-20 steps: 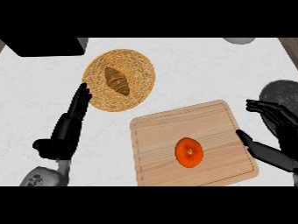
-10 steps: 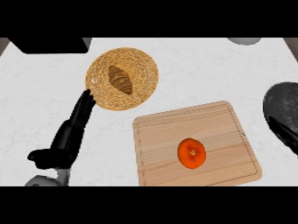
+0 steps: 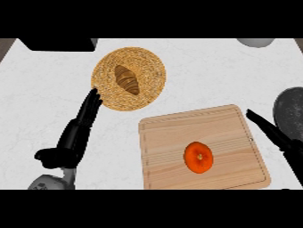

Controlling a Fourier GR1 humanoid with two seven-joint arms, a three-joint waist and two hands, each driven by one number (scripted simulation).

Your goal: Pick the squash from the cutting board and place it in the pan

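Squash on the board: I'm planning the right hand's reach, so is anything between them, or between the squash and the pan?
Nothing visible. The squash lies alone on the cutting board; bare wood separates it from the right hand. The pan sits just beyond the board's right edge, behind that hand.

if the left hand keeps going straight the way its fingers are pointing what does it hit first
Most likely the woven basket holding the croissant. The left hand lies with straight fingers aimed up and slightly right, fingertips right at the basket's lower-left rim. Height is hard to judge from above, so it might pass over the rim.
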